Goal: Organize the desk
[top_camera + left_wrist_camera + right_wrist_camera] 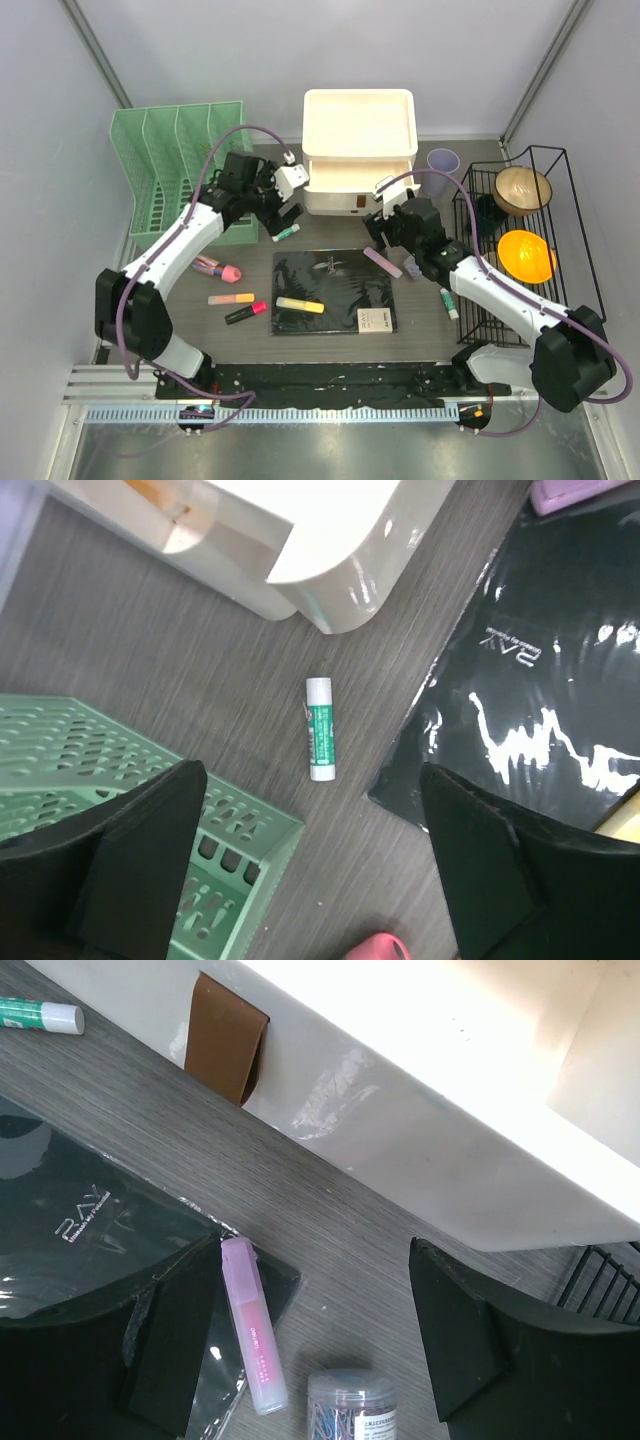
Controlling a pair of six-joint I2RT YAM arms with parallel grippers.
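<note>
The left jaws gape wide over the green glue stick (321,729) lying on the tabletop (150,630). The right jaws, equally wide, frame the pink highlighter (254,1330), likely for pickup.

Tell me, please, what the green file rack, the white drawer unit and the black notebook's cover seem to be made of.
The green file rack looks like matte moulded plastic, given its slotted, perforated walls. The white drawer unit looks like glossy plastic: rounded corners, bright reflections. The black notebook seems wrapped in shiny clear film, judging by wrinkled glare streaks; the cover beneath is unclear.
</note>
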